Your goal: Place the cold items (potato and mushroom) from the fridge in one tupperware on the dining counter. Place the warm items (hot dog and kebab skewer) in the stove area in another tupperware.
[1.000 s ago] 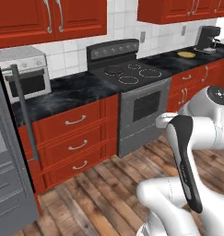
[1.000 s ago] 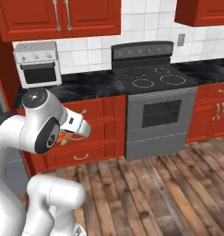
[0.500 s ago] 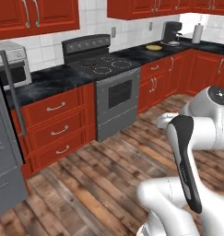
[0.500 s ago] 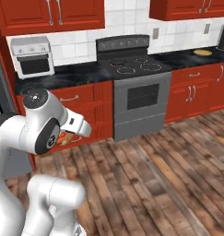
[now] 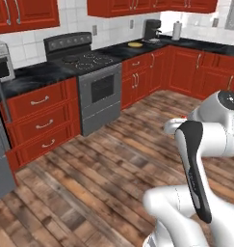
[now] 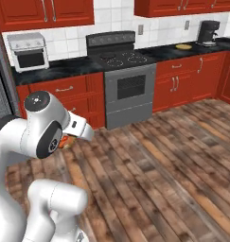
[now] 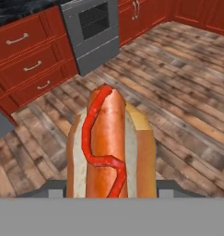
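Observation:
The hot dog (image 7: 111, 143), a sausage in a bun with a wavy line of ketchup, stands lengthwise in the hand view between the jaws of my gripper (image 7: 111, 190), which is shut on it. It hangs above the wooden floor. In the right base view an orange bit of the hot dog (image 6: 65, 142) peeks out under the arm's wrist. The potato, mushroom, kebab skewer and both tupperware are out of view.
A black stove (image 5: 84, 60) (image 6: 119, 59) sits among red cabinets with a dark counter (image 5: 32, 75). A toaster oven (image 6: 27, 51) stands left of the stove, a coffee machine (image 6: 208, 32) and a yellow dish (image 6: 183, 46) to its right. A grey fridge (image 5: 0, 164) is at far left. Wooden floor (image 6: 173, 160) lies ahead.
The whole scene has slid left in both base views, so the base has turned or driven right. The hot dog stays in the shut gripper.

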